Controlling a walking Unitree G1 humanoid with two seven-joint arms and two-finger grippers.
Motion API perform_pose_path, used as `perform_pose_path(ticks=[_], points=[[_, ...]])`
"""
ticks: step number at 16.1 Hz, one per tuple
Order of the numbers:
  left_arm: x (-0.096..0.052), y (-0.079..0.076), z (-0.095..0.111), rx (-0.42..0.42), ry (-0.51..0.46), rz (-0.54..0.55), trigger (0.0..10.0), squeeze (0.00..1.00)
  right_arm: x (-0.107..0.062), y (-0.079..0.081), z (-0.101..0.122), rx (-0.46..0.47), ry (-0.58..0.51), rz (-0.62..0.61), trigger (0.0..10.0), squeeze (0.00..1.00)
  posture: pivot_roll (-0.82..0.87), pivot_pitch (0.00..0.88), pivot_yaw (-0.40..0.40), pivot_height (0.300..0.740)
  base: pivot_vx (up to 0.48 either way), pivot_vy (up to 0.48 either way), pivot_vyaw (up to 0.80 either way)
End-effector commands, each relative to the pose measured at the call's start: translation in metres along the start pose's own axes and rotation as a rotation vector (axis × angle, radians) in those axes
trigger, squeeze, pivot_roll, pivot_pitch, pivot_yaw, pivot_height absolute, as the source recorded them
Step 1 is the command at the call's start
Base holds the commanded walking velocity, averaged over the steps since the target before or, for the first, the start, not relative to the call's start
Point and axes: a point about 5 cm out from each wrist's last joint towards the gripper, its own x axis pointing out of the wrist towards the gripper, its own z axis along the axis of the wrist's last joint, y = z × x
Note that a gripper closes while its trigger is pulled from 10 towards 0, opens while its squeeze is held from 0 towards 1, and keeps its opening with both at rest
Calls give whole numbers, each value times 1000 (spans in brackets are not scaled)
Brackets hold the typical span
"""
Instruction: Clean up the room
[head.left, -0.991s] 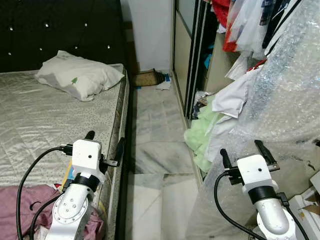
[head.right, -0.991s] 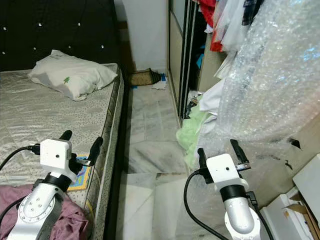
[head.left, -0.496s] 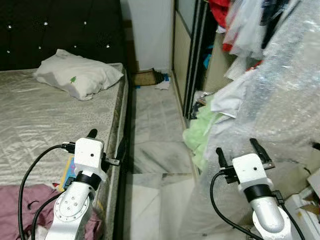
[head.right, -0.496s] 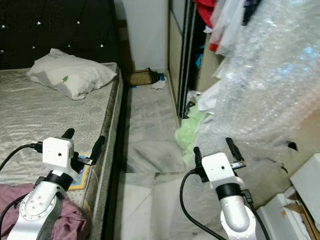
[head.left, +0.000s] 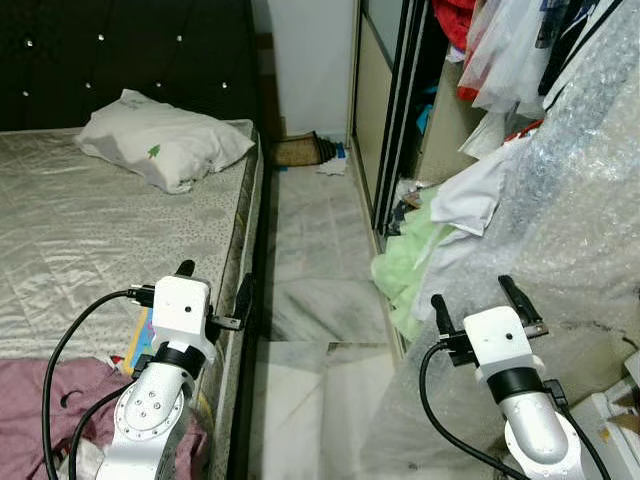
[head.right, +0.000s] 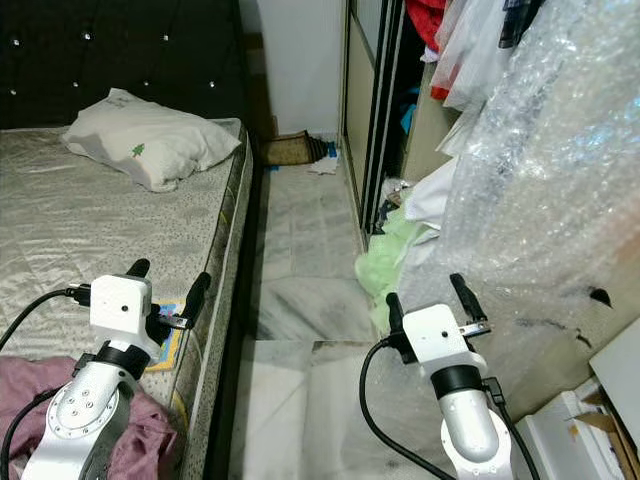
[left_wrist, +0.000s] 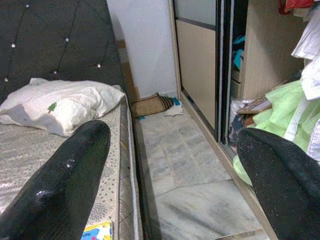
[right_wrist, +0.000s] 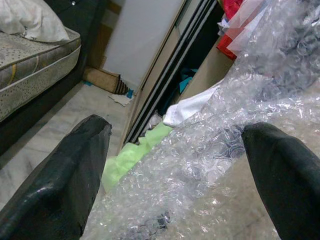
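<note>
one bed (head.left: 90, 230) carries one white pillow (head.left: 165, 145) at its head, one pink cloth (head.left: 40, 400) and one colourful booklet (head.left: 138, 335) at its foot. beside the bed: one wardrobe (head.left: 395, 90), one bubble-wrap sheet (head.left: 570, 230), one green garment (head.left: 410, 270).

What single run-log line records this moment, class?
left gripper: open, empty, over bed edge | right gripper: open, empty, beside bubble wrap | green cloth: spilling out of wardrobe

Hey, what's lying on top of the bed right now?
On the bed: a white pillow near the headboard, a maroon cloth at the near end, and a colourful book at the edge, partly hidden by the left claw.
</note>
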Motion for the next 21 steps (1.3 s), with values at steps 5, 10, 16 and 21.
perform_pose_path(ticks=[5,10,16,21], points=[[1,3,-2,1,13,6,10000,0,1,3,-2,7,-3,15,10000,0,-108,39,20,740,-296,0,0],[1,3,-2,4,15,9,10000,0,1,4,-2,7,-6,20,10000,0,-107,38,22,740,0,0,0],[1,2,-3,-1,12,12,10000,0,3,5,-1,10,-18,23,10000,0,-105,27,17,740,0,0,0],[0,1,-3,5,11,11,10000,0,4,4,1,-3,-24,37,10000,0,-103,33,16,740,0,0,430]])
